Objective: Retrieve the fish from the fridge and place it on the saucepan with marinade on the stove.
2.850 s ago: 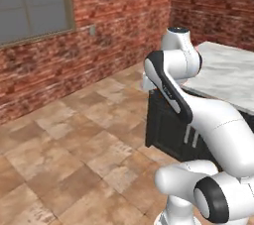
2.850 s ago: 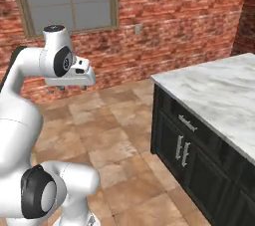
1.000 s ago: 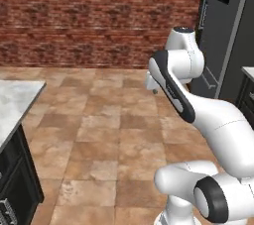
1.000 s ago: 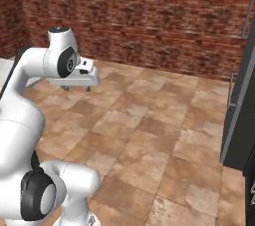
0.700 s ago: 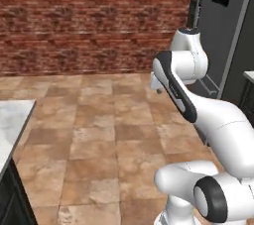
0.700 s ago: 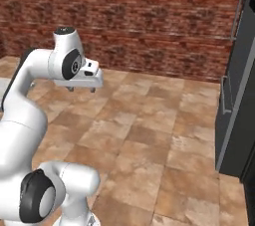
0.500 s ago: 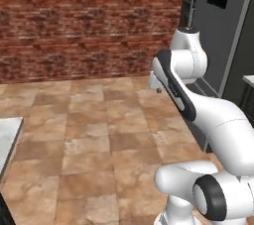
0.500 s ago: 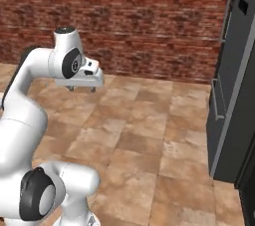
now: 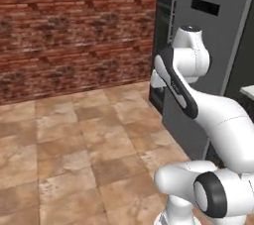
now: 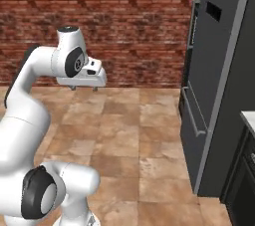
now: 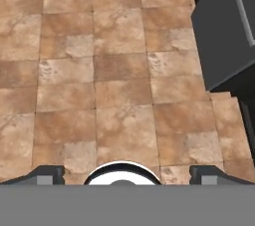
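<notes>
Two surfaces make up most of the room: a floor of mottled brown stone tiles and a far wall of red brick running across behind it. On the right stands the fridge, tall and grey, its flat door carrying a small dark display panel. That door is shut, and in the left base view a sliver of a dark front with handles shows along its far-left edge; what lies inside the fridge cannot be made out, so the fish cannot be placed.

The right base view adds a long horizontal handle low on the fridge front, and at the near right a dark panelled cabinet under a pale countertop edge. In that view the arm's hand hangs over the open floor, well left of the fridge; in the left base view the arm covers part of the fridge front.

The hand view looks straight down on the tiles, with the dark grey fridge body in its upper right corner. The gripper has its two dark fingertips set wide apart at the bottom edge, with nothing between them.
</notes>
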You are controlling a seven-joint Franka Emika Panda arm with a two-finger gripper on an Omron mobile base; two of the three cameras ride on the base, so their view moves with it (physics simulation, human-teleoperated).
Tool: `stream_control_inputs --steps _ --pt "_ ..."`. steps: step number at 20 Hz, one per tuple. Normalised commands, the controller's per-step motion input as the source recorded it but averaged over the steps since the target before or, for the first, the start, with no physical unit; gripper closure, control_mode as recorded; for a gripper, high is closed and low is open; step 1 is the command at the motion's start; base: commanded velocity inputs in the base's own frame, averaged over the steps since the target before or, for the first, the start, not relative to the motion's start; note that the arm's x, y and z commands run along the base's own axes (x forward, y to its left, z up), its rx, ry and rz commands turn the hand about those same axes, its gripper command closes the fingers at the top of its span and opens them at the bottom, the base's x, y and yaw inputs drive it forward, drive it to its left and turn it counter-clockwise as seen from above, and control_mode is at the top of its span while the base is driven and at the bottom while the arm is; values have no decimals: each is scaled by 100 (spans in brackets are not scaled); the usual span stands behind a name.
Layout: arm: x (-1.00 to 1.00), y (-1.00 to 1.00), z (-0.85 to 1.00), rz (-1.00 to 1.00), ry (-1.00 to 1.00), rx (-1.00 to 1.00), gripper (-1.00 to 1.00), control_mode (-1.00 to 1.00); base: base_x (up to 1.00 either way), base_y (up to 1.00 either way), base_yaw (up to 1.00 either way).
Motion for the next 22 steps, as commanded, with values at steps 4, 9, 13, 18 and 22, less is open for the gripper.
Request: stream_control_inputs --steps 4,9,13,18,22 --pt "0 0 0 0 0 0 -100 100 100 91 -1" --pt "0 0 0 0 0 0 -100 100 100 86 0" --pt "0 0 0 0 0 0 -100 100 100 50 -1" --pt "0 0 0 0 0 0 -100 100 100 26 -2" --pt "0 0 0 0 0 0 -100 100 100 28 -8"
